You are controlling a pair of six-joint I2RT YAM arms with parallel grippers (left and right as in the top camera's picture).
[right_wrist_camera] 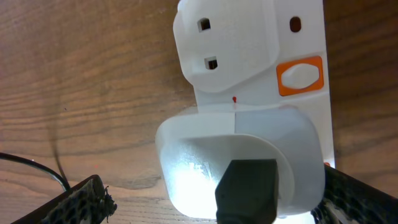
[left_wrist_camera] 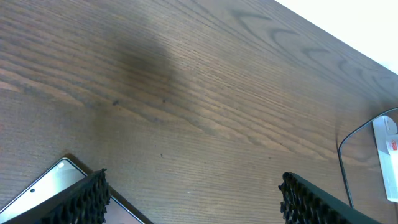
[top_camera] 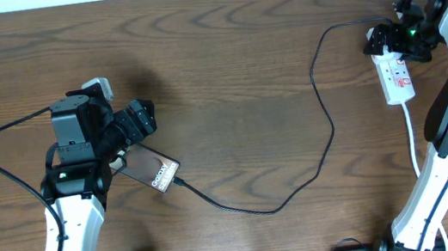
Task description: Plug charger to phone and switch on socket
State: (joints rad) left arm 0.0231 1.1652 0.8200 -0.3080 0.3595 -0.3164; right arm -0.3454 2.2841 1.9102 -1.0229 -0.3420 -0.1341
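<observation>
Socket (right_wrist_camera: 305, 106) is sitting between right gripper (right_wrist_camera: 217, 200) jaws (wide apart); left gripper (left_wrist_camera: 199, 200) jaws are gaping, phone (left_wrist_camera: 43, 186) beside one.

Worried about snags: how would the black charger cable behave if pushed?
The cable is probably floppy: it lies in loose curves across the table. Being thin, it is likely light and would bend rather than resist. A tug might shift the phone, where its end sits.

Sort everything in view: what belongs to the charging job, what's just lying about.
Job: phone, charger cable, socket strip, white adapter seated in it.
Lying about: nothing loose; only the wooden table and the left arm's thick black cable.
</observation>
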